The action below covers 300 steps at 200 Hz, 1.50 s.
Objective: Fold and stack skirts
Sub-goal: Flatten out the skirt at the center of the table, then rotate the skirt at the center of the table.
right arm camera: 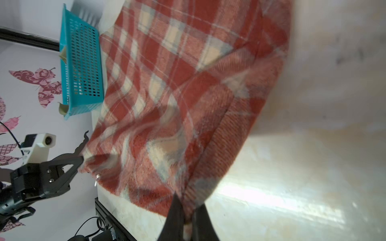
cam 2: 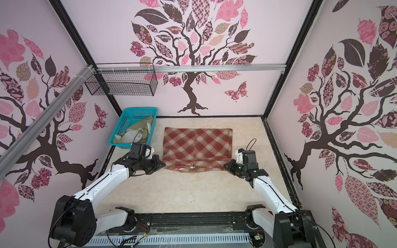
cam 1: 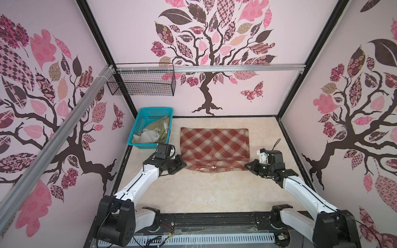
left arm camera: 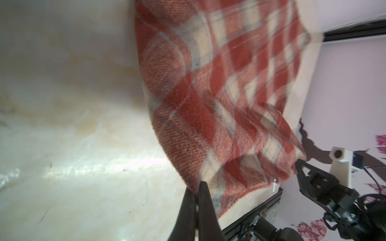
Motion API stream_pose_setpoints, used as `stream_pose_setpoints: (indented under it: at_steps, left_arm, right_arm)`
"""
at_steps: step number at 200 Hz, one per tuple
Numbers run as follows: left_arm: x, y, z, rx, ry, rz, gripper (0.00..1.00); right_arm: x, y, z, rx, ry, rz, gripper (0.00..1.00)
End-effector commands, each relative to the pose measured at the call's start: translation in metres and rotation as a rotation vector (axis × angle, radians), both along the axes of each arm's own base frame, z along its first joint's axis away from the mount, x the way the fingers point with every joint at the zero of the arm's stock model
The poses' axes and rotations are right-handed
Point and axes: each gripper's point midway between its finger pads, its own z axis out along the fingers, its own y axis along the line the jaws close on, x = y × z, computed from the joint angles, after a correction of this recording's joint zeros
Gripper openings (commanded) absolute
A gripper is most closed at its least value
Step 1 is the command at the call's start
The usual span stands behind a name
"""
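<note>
A black wire-mesh basket (cam 1: 141, 82) hangs from an aluminium rail (cam 1: 214, 68) high at the far left. Below it, a rectangular turquoise plastic basket (cam 1: 139, 125) stands in the far left corner of the cream marbled tabletop (cam 1: 204, 189). A crumpled plain olive-green cloth skirt (cam 1: 155, 131) with pale grey-white lining lies inside it. The left arm's wrist overlaps the turquoise basket's near wall in both top views. Just beside it, the left gripper (left arm camera: 197, 185) is pinched closed on the near left corner of the thick rust-red and cream plaid cloth skirt (cam 1: 214, 146). That skirt is spread out mid-table, its near edge raised at both corners. The right gripper (right arm camera: 189, 203) is clamped on the near right corner, with cloth between its fingers.
</note>
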Motion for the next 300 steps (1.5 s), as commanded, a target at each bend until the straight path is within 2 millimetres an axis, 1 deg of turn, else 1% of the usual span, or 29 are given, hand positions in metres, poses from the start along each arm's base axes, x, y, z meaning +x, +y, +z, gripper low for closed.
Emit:
stream_pose_setpoints:
  at_steps: [1, 3, 9, 10, 11, 12, 14, 15, 16, 20, 28, 41, 62, 72, 89, 101, 113, 121, 134, 147, 155, 178, 202, 207, 231, 249, 262, 281, 300]
  left_arm:
    - [-0.004, 0.006, 0.001, 0.033, -0.051, 0.049, 0.0]
    - [-0.006, 0.006, 0.0, 0.035, -0.045, 0.047, 0.0]
    - [-0.013, 0.006, -0.004, 0.038, -0.025, 0.037, 0.0]
    - [-0.014, 0.006, -0.005, 0.04, -0.021, 0.036, 0.0]
    - [-0.015, 0.007, -0.006, 0.041, -0.018, 0.035, 0.0]
    - [-0.015, 0.007, -0.006, 0.042, -0.015, 0.034, 0.0]
    - [-0.017, 0.007, -0.007, 0.045, -0.011, 0.031, 0.0]
    - [-0.018, 0.008, -0.007, 0.048, -0.006, 0.031, 0.0]
    - [-0.019, 0.008, -0.008, 0.05, -0.003, 0.03, 0.0]
    - [-0.023, 0.01, -0.009, 0.061, 0.012, 0.027, 0.05]
    - [-0.029, 0.012, -0.01, 0.078, 0.024, 0.014, 0.11]
    - [-0.034, 0.018, -0.005, 0.11, 0.026, 0.006, 0.2]
    - [-0.036, 0.023, 0.009, 0.133, -0.004, 0.005, 0.34]
    - [-0.037, 0.024, 0.015, 0.139, -0.007, 0.0, 0.36]
    - [-0.038, 0.026, 0.021, 0.155, -0.007, -0.012, 0.37]
    - [-0.034, 0.025, 0.023, 0.159, -0.021, -0.013, 0.36]
    - [-0.028, 0.022, 0.022, 0.151, -0.03, -0.016, 0.34]
    - [-0.024, 0.02, 0.019, 0.143, -0.028, -0.019, 0.3]
    - [-0.018, 0.015, 0.012, 0.136, -0.015, -0.027, 0.22]
    - [-0.012, 0.013, 0.002, 0.134, -0.008, -0.03, 0.18]
    - [-0.009, 0.011, -0.004, 0.133, 0.0, -0.034, 0.15]
    - [-0.004, 0.008, -0.019, 0.138, 0.022, -0.04, 0.14]
    - [-0.003, 0.006, -0.036, 0.149, 0.05, -0.051, 0.14]
    - [-0.003, 0.008, -0.041, 0.156, 0.061, -0.048, 0.14]
    - [-0.007, 0.006, -0.059, 0.16, 0.11, -0.061, 0.13]
    - [-0.011, 0.006, -0.069, 0.168, 0.145, -0.072, 0.13]
    - [-0.013, 0.006, -0.075, 0.17, 0.156, -0.077, 0.13]
    - [-0.018, 0.005, -0.085, 0.171, 0.186, -0.08, 0.13]
    - [-0.025, -0.004, -0.093, 0.187, 0.213, -0.117, 0.13]
  right_arm:
    - [0.008, -0.011, 0.017, -0.02, -0.093, -0.078, 0.08]
    - [0.007, -0.011, 0.016, -0.021, -0.092, -0.079, 0.13]
    - [0.005, -0.012, 0.015, -0.025, -0.084, -0.081, 0.33]
    - [0.004, -0.012, 0.015, -0.026, -0.084, -0.079, 0.39]
    - [0.004, -0.012, 0.015, -0.028, -0.082, -0.08, 0.41]
    - [0.004, -0.012, 0.015, -0.029, -0.083, -0.079, 0.41]
    - [0.003, -0.012, 0.014, -0.031, -0.08, -0.078, 0.44]
    - [0.003, -0.012, 0.014, -0.031, -0.079, -0.078, 0.47]
    - [0.003, -0.012, 0.014, -0.033, -0.078, -0.077, 0.47]
    - [0.002, -0.013, 0.014, -0.036, -0.077, -0.075, 0.52]
    - [0.001, -0.013, 0.015, -0.045, -0.074, -0.071, 0.59]
    - [0.0, -0.014, 0.021, -0.049, -0.077, -0.074, 0.63]
    - [0.001, -0.009, 0.035, -0.028, -0.105, -0.063, 0.64]
    - [0.002, -0.006, 0.038, -0.017, -0.115, -0.056, 0.64]
    - [0.001, 0.005, 0.036, -0.013, -0.105, -0.029, 0.62]
    - [-0.003, 0.013, 0.029, -0.011, -0.084, -0.006, 0.59]
    - [-0.007, 0.02, 0.018, 0.008, -0.055, 0.009, 0.49]
    - [-0.009, 0.022, 0.012, 0.022, -0.038, 0.011, 0.42]
    - [-0.012, 0.022, 0.003, 0.025, -0.013, 0.01, 0.29]
    - [-0.013, 0.02, -0.005, 0.016, -0.003, 0.003, 0.18]
    - [-0.013, 0.02, -0.01, 0.01, 0.001, 0.001, 0.13]
    - [-0.015, 0.017, -0.029, -0.008, 0.046, -0.01, 0.0]
    - [-0.016, 0.01, -0.05, -0.041, 0.098, -0.045, 0.0]
    - [-0.015, 0.008, -0.054, -0.048, 0.106, -0.059, 0.02]
    - [-0.007, -0.003, -0.067, -0.113, 0.121, -0.114, 0.07]
    - [0.002, -0.011, -0.075, -0.167, 0.139, -0.147, 0.07]
    - [0.009, -0.018, -0.081, -0.203, 0.16, -0.178, 0.03]
    - [0.028, -0.026, -0.085, -0.178, 0.177, -0.224, 0.01]
    - [0.057, -0.034, -0.086, -0.132, 0.177, -0.263, 0.0]
